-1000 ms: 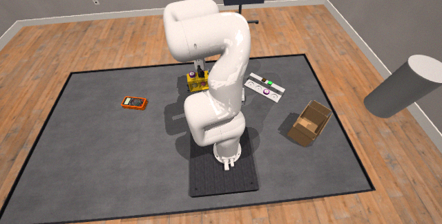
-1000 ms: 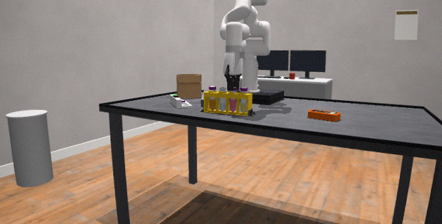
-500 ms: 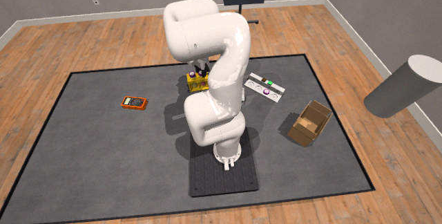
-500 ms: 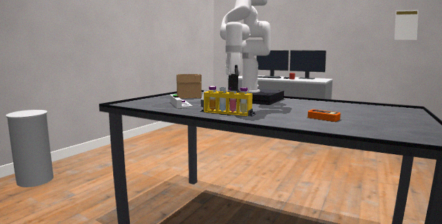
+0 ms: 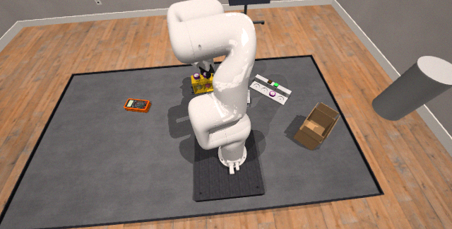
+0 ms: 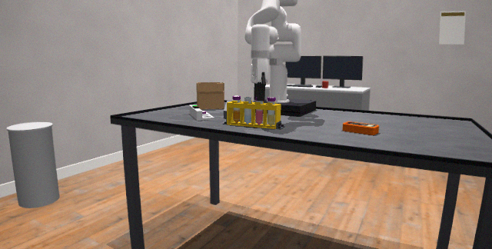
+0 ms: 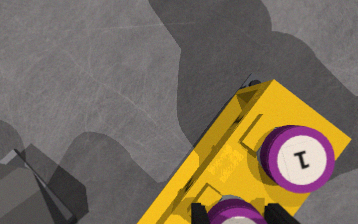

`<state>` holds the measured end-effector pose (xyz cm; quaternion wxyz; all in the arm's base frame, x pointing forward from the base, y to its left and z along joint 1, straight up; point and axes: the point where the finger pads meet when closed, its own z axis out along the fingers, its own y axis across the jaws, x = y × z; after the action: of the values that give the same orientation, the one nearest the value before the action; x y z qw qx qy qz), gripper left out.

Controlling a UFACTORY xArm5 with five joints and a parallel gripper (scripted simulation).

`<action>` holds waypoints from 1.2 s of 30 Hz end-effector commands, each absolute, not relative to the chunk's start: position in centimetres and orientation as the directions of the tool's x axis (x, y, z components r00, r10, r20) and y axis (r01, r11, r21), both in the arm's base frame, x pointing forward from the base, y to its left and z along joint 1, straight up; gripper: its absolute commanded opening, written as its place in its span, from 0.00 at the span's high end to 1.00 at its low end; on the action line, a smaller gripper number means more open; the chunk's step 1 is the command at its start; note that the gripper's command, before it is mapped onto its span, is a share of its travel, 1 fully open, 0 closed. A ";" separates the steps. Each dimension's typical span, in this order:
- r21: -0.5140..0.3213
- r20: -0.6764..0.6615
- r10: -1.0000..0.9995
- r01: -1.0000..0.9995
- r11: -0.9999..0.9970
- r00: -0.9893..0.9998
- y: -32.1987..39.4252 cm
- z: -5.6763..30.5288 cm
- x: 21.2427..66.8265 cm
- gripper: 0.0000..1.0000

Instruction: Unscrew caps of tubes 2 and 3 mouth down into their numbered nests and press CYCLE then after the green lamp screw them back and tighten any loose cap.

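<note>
cap in grip: purple-rimmed white-topped cap of tube 2 (image 7: 232, 214), on its tube in the yellow rack, next slot from tube 1
gripper: black two-finger gripper (image 7: 236, 216), closed down narrow, clamped on that cap, one finger each side
tube 1 cap: purple round cap marked 1 (image 7: 300, 159), on its tube at the rack end
rack: yellow four-tube decapping rack (image 6: 252, 114), on the dark grey table (image 6: 403, 137), just in front of the white arm (image 5: 215, 80)
cap tray: white cap tray (image 5: 270, 89), right of rack; one purple cap (image 5: 272, 93) lies in a nest; green lamp (image 5: 275, 85) lit
other: orange multimeter (image 5: 137, 104) left of rack, well apart; brown cardboard box (image 5: 316, 126) beyond tray
</note>
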<state>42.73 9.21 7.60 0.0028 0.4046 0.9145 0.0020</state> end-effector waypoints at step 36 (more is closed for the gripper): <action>0.005 0.011 0.853 0.853 -0.522 0.522 9.2 7.6 42.9 1.00</action>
<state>42.73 9.21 7.49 0.0010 0.8697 0.4936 0.0032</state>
